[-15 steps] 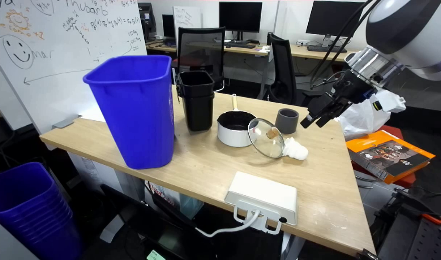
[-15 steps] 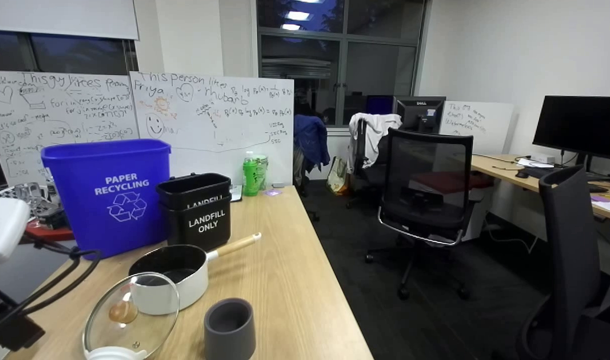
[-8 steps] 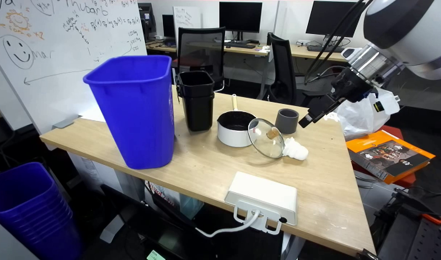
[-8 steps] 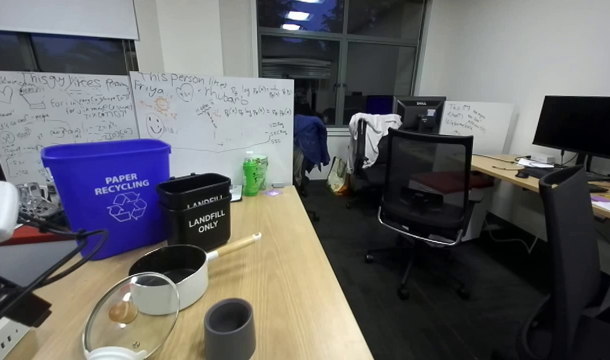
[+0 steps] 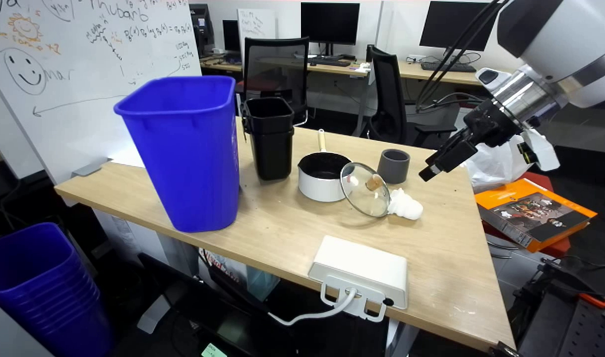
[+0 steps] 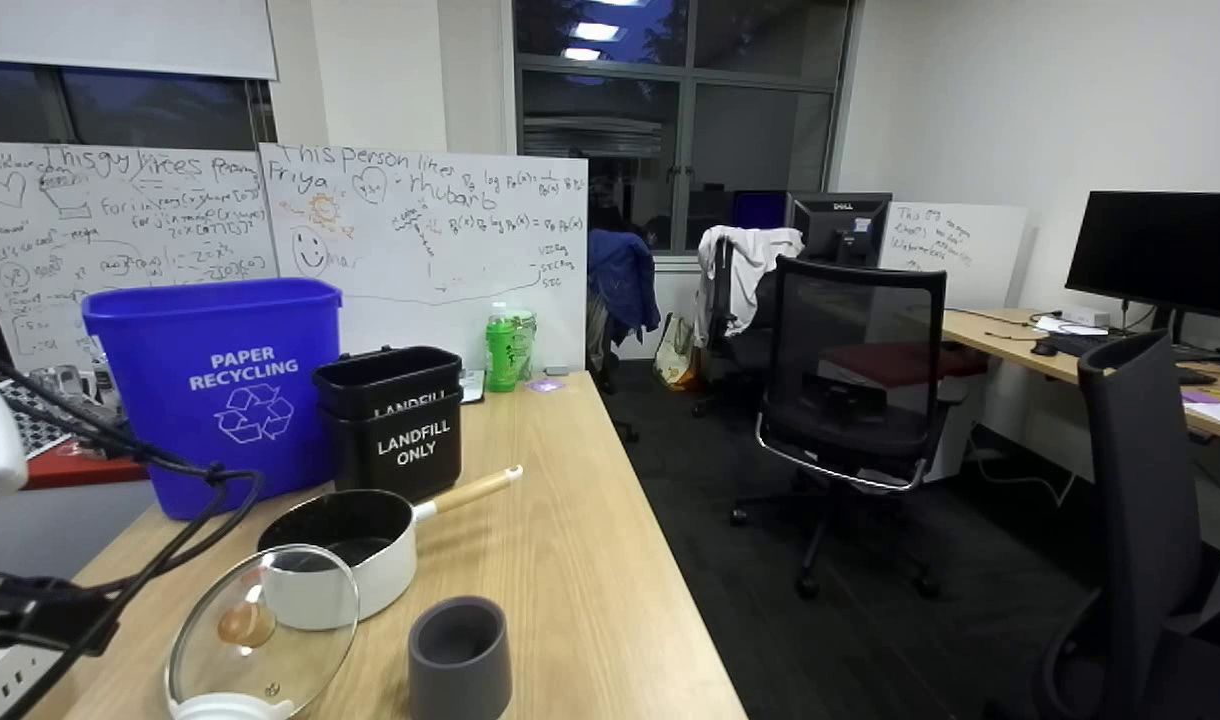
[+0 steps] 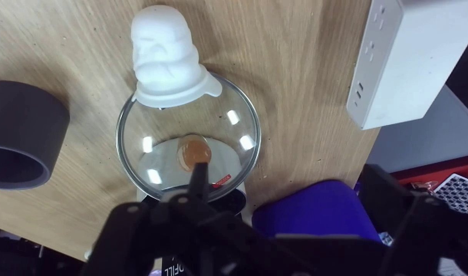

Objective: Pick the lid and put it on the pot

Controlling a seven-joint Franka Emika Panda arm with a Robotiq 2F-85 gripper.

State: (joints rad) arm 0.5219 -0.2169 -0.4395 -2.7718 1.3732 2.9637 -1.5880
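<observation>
A pale wooden tabletop (image 5: 282,223) stretches across our view, with a low white pot (image 5: 320,189) standing on it. Above the tabletop, apart from the pot, a white robot arm (image 5: 560,54) holds its jaws raised and spread wide. Off the tabletop, well away from the pot, we find a stack of blue bins (image 5: 49,297), nested one inside another. Near the pot, a big blue bin (image 5: 193,168) is lettered "Paper Recycling"; we see its inner wall, but its bottom is hidden. Also near the pot stand two black bins (image 6: 400,470), one set inside the other, the upper one shadowed within. The pot is open, its dark inside showing. The glass lid (image 5: 362,193) tilts beside the pot, off it; in both exterior views its edge overlaps the pot, and we cannot tell whether they touch. Near the pot is a grey cup (image 5: 393,173), its inside in shadow. Smallest, a white lump (image 7: 165,57) touches the lid's rim on the side away from the pot.
</observation>
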